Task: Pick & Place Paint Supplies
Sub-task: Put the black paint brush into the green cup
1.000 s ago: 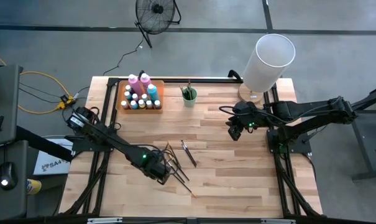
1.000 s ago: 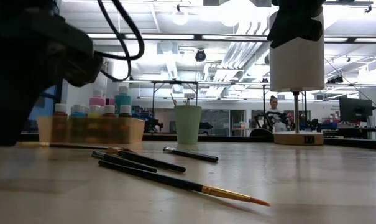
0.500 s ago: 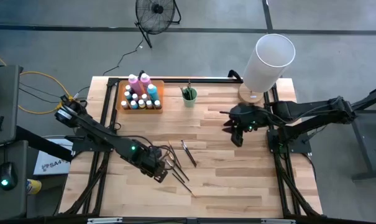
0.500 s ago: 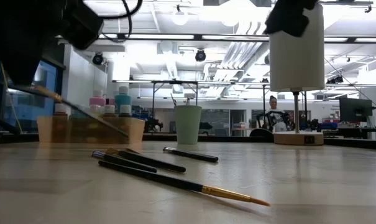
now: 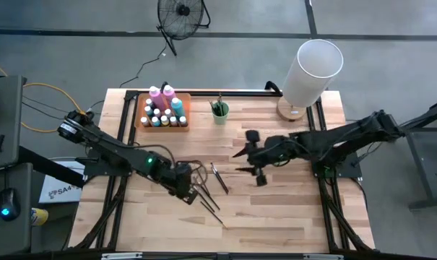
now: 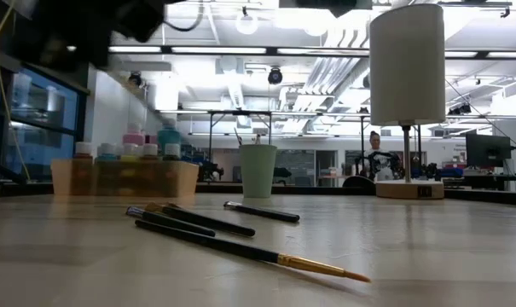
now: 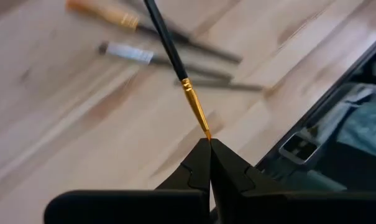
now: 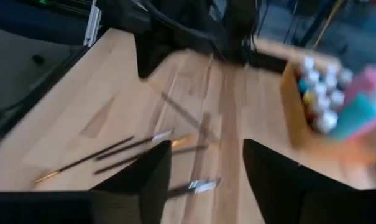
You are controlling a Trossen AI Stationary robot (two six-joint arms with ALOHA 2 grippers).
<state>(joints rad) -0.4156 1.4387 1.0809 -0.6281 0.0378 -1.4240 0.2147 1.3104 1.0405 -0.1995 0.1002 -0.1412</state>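
My left gripper [image 5: 188, 188] is over the table's near-left middle, shut on a thin dark-handled brush [image 7: 175, 62] with a gold ferrule. Several more brushes [image 5: 218, 178] [image 6: 208, 223] lie flat on the wood just right of it. My right gripper [image 5: 241, 162] is open and hovers right of those brushes [image 8: 144, 146], touching nothing. Small pale-capped paint bottles with taller pink and blue ones [image 5: 162, 108] stand in the orange tray [image 5: 183, 115] at the far left. The green cup [image 5: 219, 113] beside it holds upright brushes. My left gripper pinches the brush by its bristle end, just past the gold ferrule [image 7: 202, 123], between the two fingertips. The dark handle runs straight away from the fingers. The brush is lifted clear of the table and of the brushes lying under it.
A tall white cylinder on a wooden base [image 5: 312, 68] stands at the far right corner. A black frame rail [image 5: 225, 92] runs along the table's far edge. Bare wood [image 5: 276, 209] lies toward the near right. A person [image 6: 377, 153] sits far off in the room.
My left gripper has risen toward the top of the low view, carrying the brush by its tip clear of the table. My right gripper has swung from the far right toward the table's middle, nearer the loose brushes.
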